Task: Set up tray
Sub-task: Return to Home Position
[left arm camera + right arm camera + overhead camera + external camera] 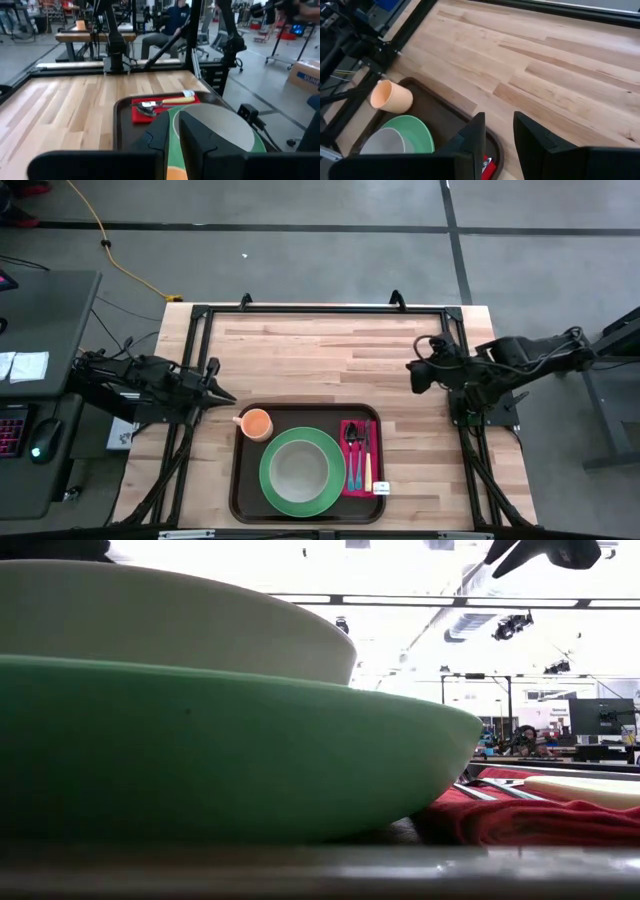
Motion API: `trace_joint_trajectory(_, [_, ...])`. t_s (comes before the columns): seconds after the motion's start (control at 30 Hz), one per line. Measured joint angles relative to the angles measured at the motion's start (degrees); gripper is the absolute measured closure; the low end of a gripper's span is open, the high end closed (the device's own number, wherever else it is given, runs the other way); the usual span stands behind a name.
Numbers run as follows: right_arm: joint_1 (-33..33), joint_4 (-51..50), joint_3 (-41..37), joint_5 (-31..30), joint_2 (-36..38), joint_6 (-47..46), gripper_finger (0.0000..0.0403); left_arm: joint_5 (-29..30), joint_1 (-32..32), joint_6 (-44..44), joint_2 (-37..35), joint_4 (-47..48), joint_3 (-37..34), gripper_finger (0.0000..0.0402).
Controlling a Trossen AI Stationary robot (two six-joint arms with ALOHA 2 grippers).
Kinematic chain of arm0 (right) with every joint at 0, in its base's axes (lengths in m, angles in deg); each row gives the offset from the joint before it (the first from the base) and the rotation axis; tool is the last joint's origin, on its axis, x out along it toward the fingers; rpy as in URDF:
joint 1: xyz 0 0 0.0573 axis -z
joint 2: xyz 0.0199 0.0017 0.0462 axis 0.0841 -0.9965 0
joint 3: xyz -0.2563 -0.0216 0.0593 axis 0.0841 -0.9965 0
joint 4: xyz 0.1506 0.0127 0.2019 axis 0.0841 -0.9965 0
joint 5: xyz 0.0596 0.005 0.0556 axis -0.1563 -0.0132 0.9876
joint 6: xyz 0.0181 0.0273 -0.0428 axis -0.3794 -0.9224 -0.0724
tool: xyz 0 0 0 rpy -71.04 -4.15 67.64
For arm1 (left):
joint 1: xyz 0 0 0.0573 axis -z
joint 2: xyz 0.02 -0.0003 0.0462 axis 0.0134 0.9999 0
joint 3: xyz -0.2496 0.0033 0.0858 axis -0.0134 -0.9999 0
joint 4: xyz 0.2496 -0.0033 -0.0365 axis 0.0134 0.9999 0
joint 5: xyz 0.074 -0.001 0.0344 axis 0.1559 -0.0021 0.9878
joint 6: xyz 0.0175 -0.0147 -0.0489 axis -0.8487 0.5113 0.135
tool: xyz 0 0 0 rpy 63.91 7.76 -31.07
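My left gripper (230,396) hangs over the table's (320,350) 9 o'clock edge with its fingers drawn to a thin slit and nothing between them. My right gripper (412,375) hangs near the 3 o'clock edge; a plain gap shows between its fingers, and it is also empty.

The tray (246,480) lies at the table's 6 o'clock, clear of both grippers, with the left at its 10 o'clock and the right at its 2 o'clock. It carries:
- a green plate (270,482) at centre, with a pale bowl (297,468) in it;
- an orange cup (256,423) at the plate's 11 o'clock;
- a red napkin (377,442) at the plate's 3 o'clock, with three pieces of cutlery (358,455) laid side by side on it.

I judge the tray fully laid and the step in hand to be the return to rest. The next move calls for no grasp. Each arm folds toward its own base, away from the tray, and the right passes no lower over the napkin's corner.
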Motion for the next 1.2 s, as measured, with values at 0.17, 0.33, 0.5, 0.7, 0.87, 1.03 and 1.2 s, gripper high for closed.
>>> trace_joint_trajectory(0.17, [-0.01,-0.88,0.00,0.70,2.31,2.71,0.0323,-0.73,0.00,-0.39,0.02,-1.35,0.00,0.0328])
trace_joint_trajectory(0.33, [-0.02,-1.15,0.00,0.22,3.55,5.15,0.0324,-3.14,0.01,-1.51,0.00,-1.82,0.00,0.0328])
trace_joint_trajectory(0.5, [0.00,-2.46,0.00,-0.20,4.61,4.84,0.0323,-3.16,0.00,-3.31,0.01,-1.91,0.00,0.0328])
trace_joint_trajectory(0.7, [-0.02,-2.54,0.00,-0.37,4.88,7.68,0.0323,-6.47,0.01,-6.38,0.01,-3.95,0.00,0.0328])
trace_joint_trajectory(0.87, [-0.02,-2.52,0.00,-1.86,5.66,10.13,0.0324,-8.09,-0.01,-8.99,0.01,-5.55,0.02,0.0328])
trace_joint_trajectory(1.03, [0.00,-2.73,0.00,-2.04,7.34,11.83,0.0323,-8.08,-0.01,-10.00,0.00,-4.15,0.02,0.0328])
trace_joint_trajectory(1.2, [-0.02,-2.83,0.00,-3.32,8.62,13.86,0.0325,-8.07,-0.01,-11.09,-0.02,-4.01,0.02,0.0328])
